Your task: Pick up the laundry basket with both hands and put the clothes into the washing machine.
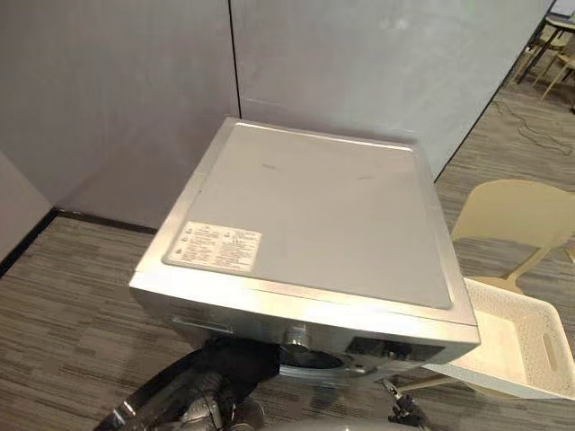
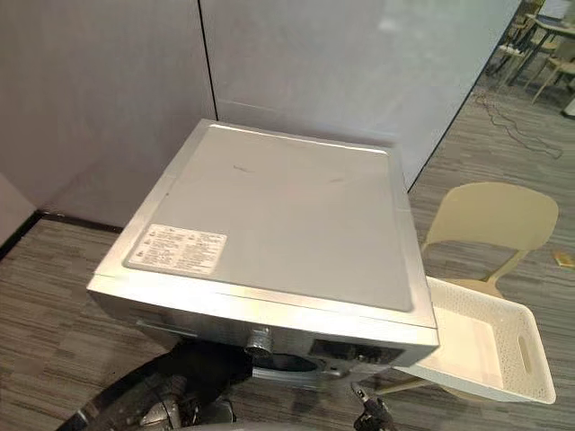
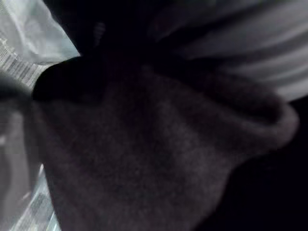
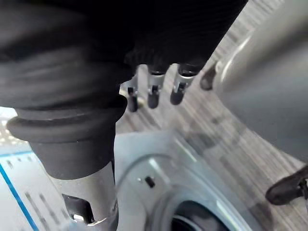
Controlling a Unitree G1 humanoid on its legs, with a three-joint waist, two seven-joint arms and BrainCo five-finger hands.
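Right hand slack, fingers hanging loose, holding nothing, by the washer front. Left hand buried in dark cloth, grip can't tell. Basket on chair, right of washer.

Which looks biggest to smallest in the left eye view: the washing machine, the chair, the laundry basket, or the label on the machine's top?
1. Washing machine, by far the largest.
2. Chair and laundry basket: about alike, both cut off at the edge, so unranked.
3. Label, the smallest.
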